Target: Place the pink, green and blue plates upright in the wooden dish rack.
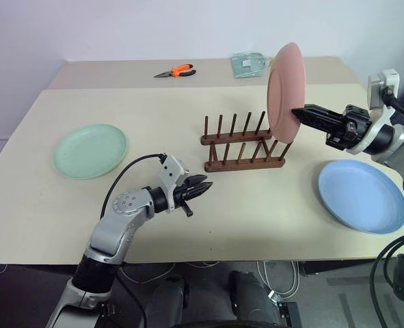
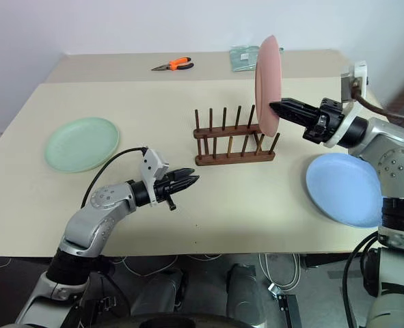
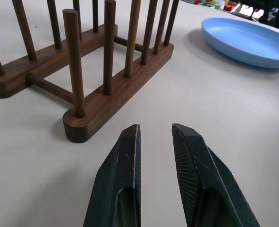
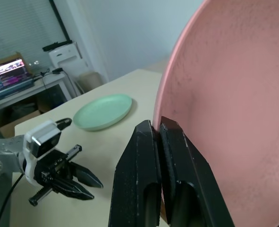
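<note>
Left eye view: right claw [image 1: 299,113] has the pink plate [image 1: 284,89] pinched by its rim, fingers clamped tight, plate held on edge and up in the air just above the right end of the rack [image 1: 243,143]. Held vertical like that, I'd say, so it can drop straight down between two pegs. It isn't in a slot yet; the lower rim hangs over the last pegs, whether it brushes them I can't tell.

Rack sits mid-counter [image 1: 188,225], two peg rows, all slots free. Green plate [image 1: 91,150] lies flat well left of the rack, blue plate [image 1: 361,195] flat to the rack's right and nearer the robot, both untouched. So step 1 of 3 is underway, approx.

Left claw [image 1: 206,185] hovers low over the counter just in front of the rack's left end, fingers a narrow gap apart, holding nothing. Left wrist view has it aimed at the rack's near corner, prob. parked there ready to steady the rack, since a light rack could slide or tip when a plate goes in.

Behind the rack, at the far side: orange-handled pliers [image 1: 176,71] and a clear packet [image 1: 250,64]. Any print on that packet is too small to read; no brand or label legible anywhere else.

Next move needs the rim lined up with a gap, then a slow lowering.
</note>
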Tool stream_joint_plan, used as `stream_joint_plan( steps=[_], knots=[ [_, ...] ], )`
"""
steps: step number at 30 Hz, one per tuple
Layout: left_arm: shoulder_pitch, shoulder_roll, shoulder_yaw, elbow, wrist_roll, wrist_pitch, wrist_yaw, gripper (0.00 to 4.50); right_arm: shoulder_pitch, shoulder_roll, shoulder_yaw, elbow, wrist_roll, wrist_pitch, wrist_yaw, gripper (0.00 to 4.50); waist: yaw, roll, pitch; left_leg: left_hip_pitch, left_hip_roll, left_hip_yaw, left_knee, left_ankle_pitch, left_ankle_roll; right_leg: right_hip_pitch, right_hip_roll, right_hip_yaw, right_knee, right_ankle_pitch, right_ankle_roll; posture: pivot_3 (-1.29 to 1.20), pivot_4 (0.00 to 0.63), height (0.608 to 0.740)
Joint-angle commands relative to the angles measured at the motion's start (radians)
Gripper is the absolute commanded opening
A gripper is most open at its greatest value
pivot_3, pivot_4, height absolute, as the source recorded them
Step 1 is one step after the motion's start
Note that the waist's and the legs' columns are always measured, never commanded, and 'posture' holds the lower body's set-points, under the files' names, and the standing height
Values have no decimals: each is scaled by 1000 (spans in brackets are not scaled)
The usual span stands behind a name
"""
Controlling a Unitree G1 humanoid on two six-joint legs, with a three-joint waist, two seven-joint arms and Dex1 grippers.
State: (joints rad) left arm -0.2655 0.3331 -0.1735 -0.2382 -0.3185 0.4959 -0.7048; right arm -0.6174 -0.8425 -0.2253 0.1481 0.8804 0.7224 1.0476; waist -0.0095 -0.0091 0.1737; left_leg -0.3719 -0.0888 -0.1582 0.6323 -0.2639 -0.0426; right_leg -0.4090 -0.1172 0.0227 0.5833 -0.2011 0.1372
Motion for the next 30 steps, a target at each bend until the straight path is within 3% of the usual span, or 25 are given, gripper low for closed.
stream_joint_plan(
  steps=[1,2,5,10,11,13,17,18,21,26,30],
  knots=[
    [3,-1,10,-40,-20,0,4,1019,-72,-4,-5,100,-14,27,64,67,0,0,0,0,0,0,0,0,0,0,0,0,0,0,0,0,150,740],
    [3,-1,10,-40,-20,0,4,1019,-84,-2,-4,126,-21,33,72,67,0,0,0,0,0,0,0,0,0,0,0,0,0,0,0,0,150,740],
    [0,-1,11,-39,-21,2,6,1019,-104,2,-8,172,-37,38,91,983,0,0,0,0,0,0,0,0,0,0,0,0,0,0,0,0,150,740],
    [0,5,31,-41,-43,25,17,1019,-105,9,-42,137,-131,-87,8,3388,-1,0,0,0,0,0,0,0,0,0,0,0,0,0,0,0,150,740],
    [-3,6,44,-39,-48,30,24,1582,-99,6,-44,115,-178,-154,-20,4000,-1,0,0,0,0,0,0,0,0,0,0,0,0,0,0,0,150,740],
    [-11,8,83,-32,-65,34,39,2370,-98,0,-56,82,-252,-252,-90,4019,-1,0,0,0,0,0,0,0,0,-1,0,0,1,0,0,0,150,740],
    [-66,6,231,29,-55,24,175,4446,-82,-39,-56,-19,-375,-370,-169,4019,0,0,0,0,0,0,0,0,0,-1,0,0,1,0,0,0,150,740],
    [-86,9,280,59,-40,14,231,4497,-69,-54,-46,-71,-394,-370,-174,4259,0,0,0,0,0,0,0,0,0,-1,0,0,1,0,0,0,150,740],
    [-142,23,415,126,15,14,425,4497,-22,-74,2,-280,-397,-324,-166,4259,-5,0,0,0,0,0,-1,0,0,-1,0,0,1,0,1,0,150,740],
    [-190,15,619,162,97,153,778,4497,0,4,176,-541,-413,-267,-201,4259,-4,-2,-1,1,1,0,-1,0,-1,-2,0,0,2,-1,2,0,150,740],
    [-209,-84,782,87,18,281,946,4497,29,92,316,-609,-442,-265,-206,4259,10,-7,-2,-1,0,-2,1,0,-1,-1,0,0,1,0,3,0,150,740]
  ],
)
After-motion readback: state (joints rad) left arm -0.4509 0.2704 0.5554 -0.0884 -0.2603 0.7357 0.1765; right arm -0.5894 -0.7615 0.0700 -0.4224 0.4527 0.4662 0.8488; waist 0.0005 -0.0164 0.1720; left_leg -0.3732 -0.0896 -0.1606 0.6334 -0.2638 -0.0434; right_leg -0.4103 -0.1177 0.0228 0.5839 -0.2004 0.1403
